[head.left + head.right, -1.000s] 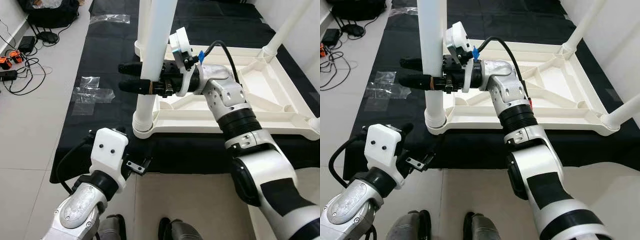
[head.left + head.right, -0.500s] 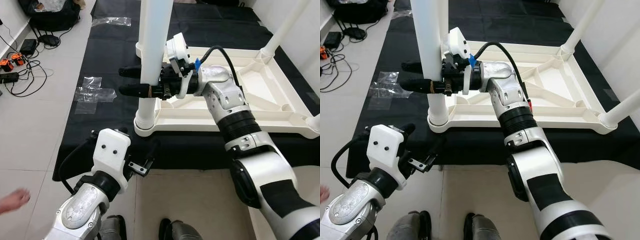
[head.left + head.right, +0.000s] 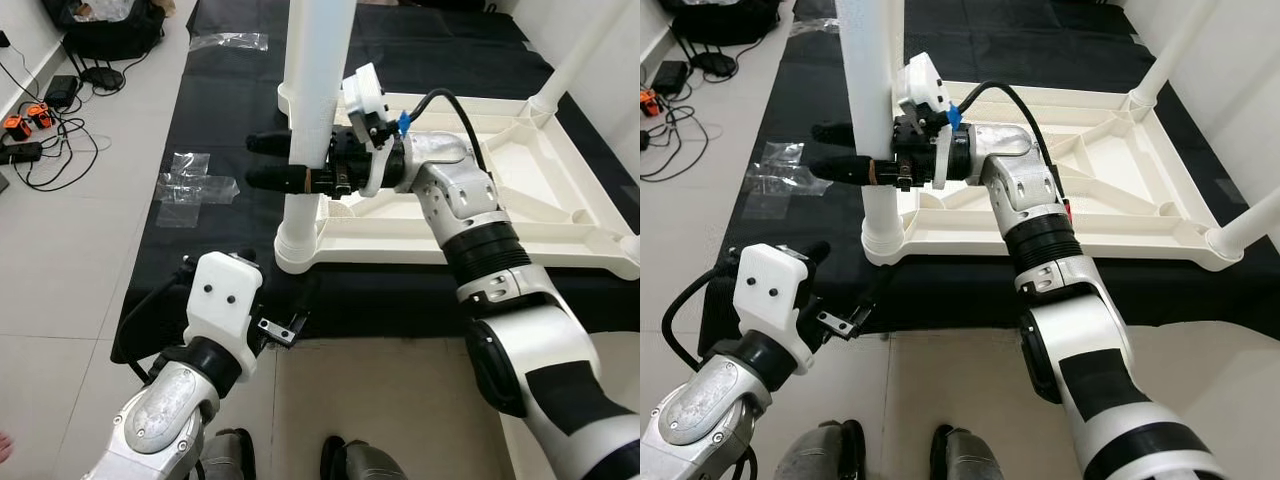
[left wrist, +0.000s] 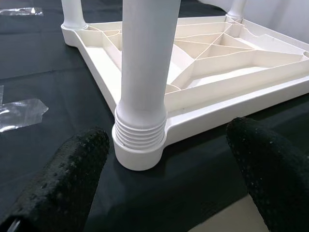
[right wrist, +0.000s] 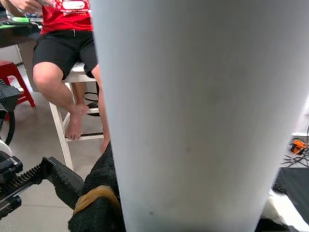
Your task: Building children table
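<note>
A white plastic children's table (image 3: 520,215) lies upside down on a black mat (image 3: 225,110), its legs pointing up. My right gripper (image 3: 252,162) reaches in from the right and is shut on the near-left table leg (image 3: 318,90), a black finger (image 3: 272,180) passing on each side of it. In the right wrist view that leg (image 5: 193,106) stands right against the camera. The leg's ribbed base (image 4: 140,135) sits in the corner socket. My left gripper (image 4: 166,145) hovers low just in front of that corner, open, nothing between its fingers (image 4: 72,164).
Cables and a power strip (image 3: 30,135) lie on the tiled floor at left. Clear plastic wrap (image 3: 190,185) rests on the mat. Another leg (image 3: 580,60) rises at the far right corner. A person (image 5: 67,53) sits on a white stool to the left of the table. My feet (image 3: 345,460) stand on the beige floor.
The whole picture shifts slightly with the camera. My right gripper stays on the leg. A person's bare foot seen at the lower left half a second ago has withdrawn.
</note>
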`<state>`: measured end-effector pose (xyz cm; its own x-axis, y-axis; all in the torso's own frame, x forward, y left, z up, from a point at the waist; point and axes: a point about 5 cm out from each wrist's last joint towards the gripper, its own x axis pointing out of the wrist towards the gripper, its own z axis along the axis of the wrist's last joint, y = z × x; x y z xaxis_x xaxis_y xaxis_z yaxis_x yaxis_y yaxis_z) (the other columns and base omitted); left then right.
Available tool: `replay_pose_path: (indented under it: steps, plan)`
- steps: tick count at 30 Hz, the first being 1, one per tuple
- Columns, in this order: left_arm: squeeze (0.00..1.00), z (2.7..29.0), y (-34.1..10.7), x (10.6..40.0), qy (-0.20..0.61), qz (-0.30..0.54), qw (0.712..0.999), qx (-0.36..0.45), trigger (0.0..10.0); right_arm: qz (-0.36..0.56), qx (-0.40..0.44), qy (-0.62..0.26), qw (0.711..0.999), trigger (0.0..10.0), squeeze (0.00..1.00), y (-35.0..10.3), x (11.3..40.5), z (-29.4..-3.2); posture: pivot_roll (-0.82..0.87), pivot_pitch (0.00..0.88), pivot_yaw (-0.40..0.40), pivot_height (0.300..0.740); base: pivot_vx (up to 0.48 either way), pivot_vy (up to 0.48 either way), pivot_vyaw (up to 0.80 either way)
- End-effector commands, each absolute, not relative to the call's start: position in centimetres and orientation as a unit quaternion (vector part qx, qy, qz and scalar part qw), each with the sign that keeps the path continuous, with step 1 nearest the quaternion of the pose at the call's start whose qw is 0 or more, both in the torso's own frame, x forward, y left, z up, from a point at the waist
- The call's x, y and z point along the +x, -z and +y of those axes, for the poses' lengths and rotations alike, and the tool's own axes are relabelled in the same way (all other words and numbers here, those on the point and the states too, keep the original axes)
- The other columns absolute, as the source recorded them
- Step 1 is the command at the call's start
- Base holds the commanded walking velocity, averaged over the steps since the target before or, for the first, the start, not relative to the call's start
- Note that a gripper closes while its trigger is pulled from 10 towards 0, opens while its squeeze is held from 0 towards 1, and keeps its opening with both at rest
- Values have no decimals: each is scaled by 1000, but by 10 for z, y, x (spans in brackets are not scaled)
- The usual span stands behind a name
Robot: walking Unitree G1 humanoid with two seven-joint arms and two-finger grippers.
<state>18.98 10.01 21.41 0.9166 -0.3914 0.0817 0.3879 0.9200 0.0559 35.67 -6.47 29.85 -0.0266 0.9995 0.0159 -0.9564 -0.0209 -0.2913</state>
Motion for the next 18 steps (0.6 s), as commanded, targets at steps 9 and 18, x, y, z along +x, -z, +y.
replay_pose_path:
  steps: [9, 18]
  plan:
    - [0, 98, -215, 185, 197, -46, 979, 20, 10000, -56, -53, -645, 760, 10000, 0, -266, 368, -56, 63, 262, -112, 740, 0, 0, 0]
    - [0, 101, -220, 188, 182, -58, 981, 24, 10000, -55, -35, -588, 806, 10000, 0, -253, 365, -57, 67, 256, -111, 740, 0, 0, 0]
